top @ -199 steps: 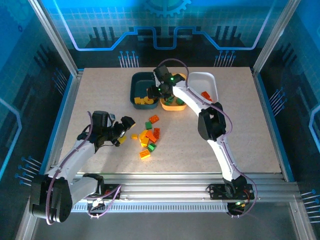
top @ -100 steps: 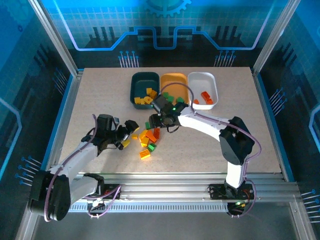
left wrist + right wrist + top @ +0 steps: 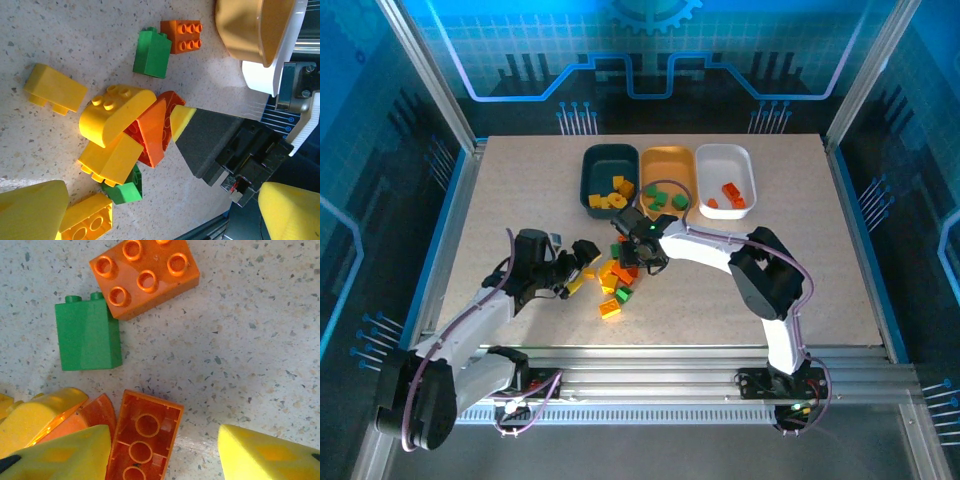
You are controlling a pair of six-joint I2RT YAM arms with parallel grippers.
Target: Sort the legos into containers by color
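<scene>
Seen from above, a speckled tabletop (image 3: 520, 190) carried three shallow trays in a row at the middle of its far edge. A dark teal tray (image 3: 592, 170) held yellow bricks (image 3: 611, 196), an orange-yellow tray (image 3: 667, 160) held green bricks (image 3: 666, 200), and a white tray (image 3: 730, 162) held red-orange bricks (image 3: 728, 196). A loose pile of bricks (image 3: 616, 290) (yellow, green and red-orange mixed) lay near the tabletop's centre, a little toward the near edge.

The left gripper (image 3: 580, 266) sat at the pile's left side with its jaws spread wide, holding nothing. In its wrist view one yellow fingertip (image 3: 32, 210) lay just beside a yellow brick (image 3: 85, 220).

The right gripper (image 3: 632, 264) reached down onto the pile's far side, jaws partway apart and gripping nothing. In its wrist view an upturned orange brick (image 3: 145, 437) lay between the fingertips, just beside the one at the picture's left and apart from the other. Beyond it on the bare surface, a green brick (image 3: 87, 337) touched a six-stud orange brick (image 3: 145, 275).
</scene>
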